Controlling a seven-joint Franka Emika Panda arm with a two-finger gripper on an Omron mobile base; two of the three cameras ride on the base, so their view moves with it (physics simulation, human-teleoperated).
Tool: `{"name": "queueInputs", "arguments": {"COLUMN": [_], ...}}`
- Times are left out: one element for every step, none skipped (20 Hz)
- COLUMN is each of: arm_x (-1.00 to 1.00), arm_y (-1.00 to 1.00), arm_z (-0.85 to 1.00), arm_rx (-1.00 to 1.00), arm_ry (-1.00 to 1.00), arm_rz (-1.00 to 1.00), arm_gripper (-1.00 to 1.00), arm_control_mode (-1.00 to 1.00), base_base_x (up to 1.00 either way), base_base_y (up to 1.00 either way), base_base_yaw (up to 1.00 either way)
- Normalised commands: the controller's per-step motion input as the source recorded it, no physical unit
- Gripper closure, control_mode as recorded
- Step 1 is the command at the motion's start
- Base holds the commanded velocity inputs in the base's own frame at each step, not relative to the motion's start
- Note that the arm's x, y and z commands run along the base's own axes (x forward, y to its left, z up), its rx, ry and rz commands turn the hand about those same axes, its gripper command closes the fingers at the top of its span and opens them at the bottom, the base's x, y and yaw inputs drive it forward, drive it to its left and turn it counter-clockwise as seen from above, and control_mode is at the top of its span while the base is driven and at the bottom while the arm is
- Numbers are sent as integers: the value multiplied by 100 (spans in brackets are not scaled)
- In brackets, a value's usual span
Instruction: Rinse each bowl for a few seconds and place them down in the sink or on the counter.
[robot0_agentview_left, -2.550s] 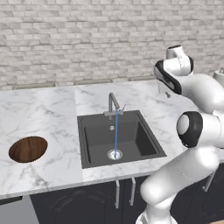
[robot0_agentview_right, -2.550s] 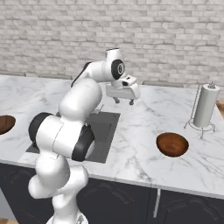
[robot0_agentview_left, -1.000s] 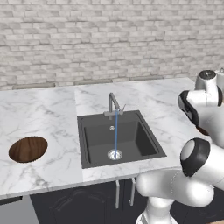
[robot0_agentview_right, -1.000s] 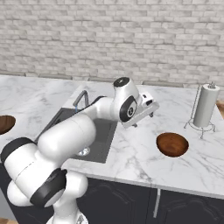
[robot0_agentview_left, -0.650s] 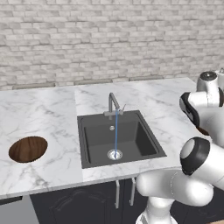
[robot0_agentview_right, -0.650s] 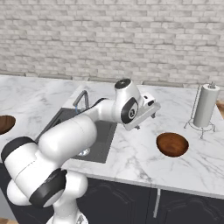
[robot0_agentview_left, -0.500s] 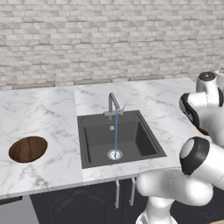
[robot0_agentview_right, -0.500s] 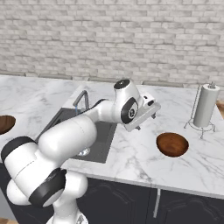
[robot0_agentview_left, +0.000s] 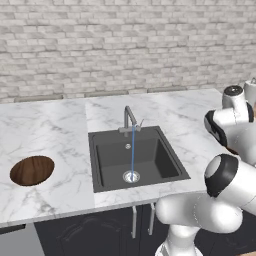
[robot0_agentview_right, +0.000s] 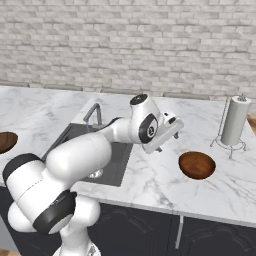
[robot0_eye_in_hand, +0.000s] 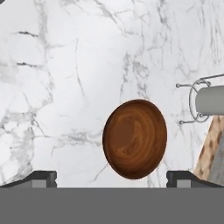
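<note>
One dark brown wooden bowl (robot0_agentview_right: 197, 165) rests on the white marble counter (robot0_agentview_right: 150, 185) to the right of the sink (robot0_agentview_left: 132, 157). My gripper (robot0_agentview_right: 166, 141) hovers above the counter just left of that bowl, open and holding nothing. In the hand view the bowl (robot0_eye_in_hand: 134, 138) lies below me, between my spread fingertips (robot0_eye_in_hand: 41, 177). A second bowl (robot0_agentview_left: 32, 170) sits on the counter far left of the sink, also at the left edge of the right base view (robot0_agentview_right: 6, 141). Water runs from the faucet (robot0_agentview_left: 129, 117) into the basin.
A paper towel roll on a wire holder (robot0_agentview_right: 235, 121) stands on the counter behind and to the right of the near bowl, and also shows in the hand view (robot0_eye_in_hand: 210, 99). A brick wall (robot0_agentview_left: 125, 45) backs the counter. My arm crosses over the sink's right side.
The arm has swung right from above the faucet to the counter beside the right bowl. In the last second the hand crept slightly further toward that bowl. The jaws stayed open.
</note>
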Motion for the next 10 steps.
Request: {"name": "queueInputs", "arguments": {"arm_x": [-9, -9, -8, -7, -8, -8, -7, -8, -6, -6], "arm_y": [-5, -6, -4, -1, 0, 0, 0, 0, 0, 0], "arm_z": [-23, -21, -21, -21, -20, -18, -18, -14, -14, -13], "arm_rx": [9, 10, 9, 8, 6, 3, 0, 0, 0, 0], "arm_ry": [-1, -2, -3, -2, -3, -5, -6, -6, -5, -5], "arm_rz": [-3, -6, -6, -6, -6, -7, -7, -8, -8, -8], "arm_gripper": [-100, -100, -100, -100, -100, -100, -100, -100, -100, -100], "arm_control_mode": [-100, -100, -100, -100, -100, -100, -100, -100, -100, -100], "base_base_x": [0, 0, 0, 0, 0, 0, 0, 0, 0, 0], "base_base_y": [0, 0, 0, 0, 0, 0, 0, 0, 0, 0], "base_base_yaw": [0, 0, 0, 0, 0, 0, 0, 0, 0, 0]}}
